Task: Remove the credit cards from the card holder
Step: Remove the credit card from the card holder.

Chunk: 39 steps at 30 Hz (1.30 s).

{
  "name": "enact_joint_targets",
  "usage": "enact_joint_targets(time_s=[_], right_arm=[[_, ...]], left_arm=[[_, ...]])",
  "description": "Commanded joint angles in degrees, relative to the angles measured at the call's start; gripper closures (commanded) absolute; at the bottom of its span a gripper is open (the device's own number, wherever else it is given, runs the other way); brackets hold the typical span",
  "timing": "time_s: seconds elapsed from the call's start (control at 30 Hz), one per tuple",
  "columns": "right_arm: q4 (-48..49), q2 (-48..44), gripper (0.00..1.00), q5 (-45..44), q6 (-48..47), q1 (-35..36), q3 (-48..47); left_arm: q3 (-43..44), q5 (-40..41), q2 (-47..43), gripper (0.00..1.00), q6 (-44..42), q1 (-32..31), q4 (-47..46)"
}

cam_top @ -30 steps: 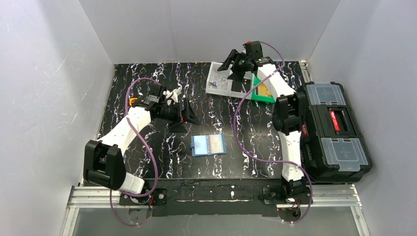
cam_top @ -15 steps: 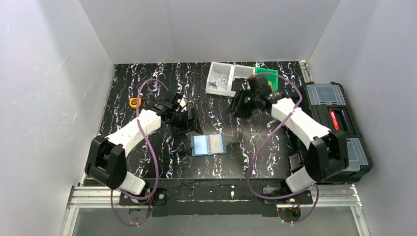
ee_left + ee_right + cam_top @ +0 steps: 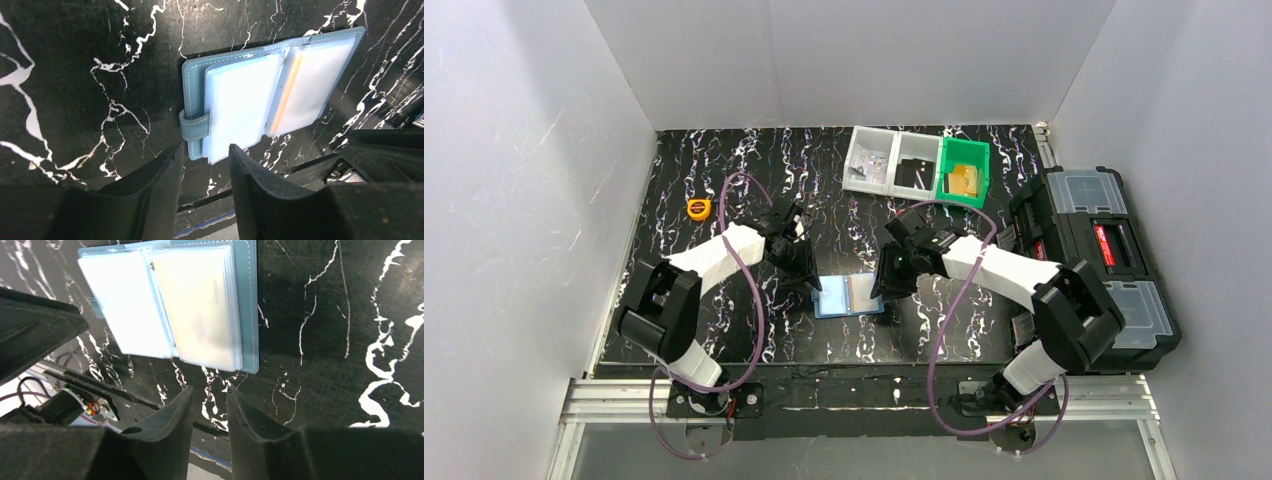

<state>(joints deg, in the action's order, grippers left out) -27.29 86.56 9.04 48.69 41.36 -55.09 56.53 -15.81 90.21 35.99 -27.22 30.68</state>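
card holder [image 3: 848, 296]: being flanked, opened flat toward the bench's [image 3: 724, 170] near edge | left gripper [image 3: 205, 151]: being held narrowly parted, empty — at the strap [image 3: 195, 125] end | right gripper [image 3: 209, 390]: likewise, opposite end

Card holder [image 3: 848, 296], small dusty-blue folding wallet, lay open and flat on the black marbled tabletop [image 3: 724, 180], near its front middle, clear sleeves [image 3: 240, 100] facing up, left page pale blue, right page showing a yellowish card [image 3: 200, 310], closing tab [image 3: 196, 125] at the left edge.
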Motion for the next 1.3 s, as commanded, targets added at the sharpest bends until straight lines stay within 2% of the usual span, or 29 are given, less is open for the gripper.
enact_joint_targets(time_s=[0.0, 0.13, 0.2, 0.33, 1.27], right_arm=[[1.3, 3.7, 0.63, -3.2, 1.0, 1.5, -3.2], [0.4, 7.0, 0.67, -5.6, 1.0, 2.0, -4.6], [0.3, 9.8, 0.72, -5.5, 0.4, 2.5, -5.9], [-1.1, 12.8, 0.78, -6.8, -0.1, 3.7, -8.4], [5.2, 20.3, 0.83, 1.8, 3.0, 4.6, -9.3]], left_arm=[[-0.9, 0.6, 1.8, 0.65, 0.1, -0.9, -1.4], [-1.2, 0.1, 3.9, 0.73, 0.2, -1.2, -3.0], [-1.4, 0.0, 5.2, 0.78, 0.2, -1.5, -3.6], [-1.6, -0.9, 6.9, 0.82, 0.1, -1.8, -4.1], [0.7, -2.5, 7.8, 0.83, -0.7, -3.0, -2.8]])
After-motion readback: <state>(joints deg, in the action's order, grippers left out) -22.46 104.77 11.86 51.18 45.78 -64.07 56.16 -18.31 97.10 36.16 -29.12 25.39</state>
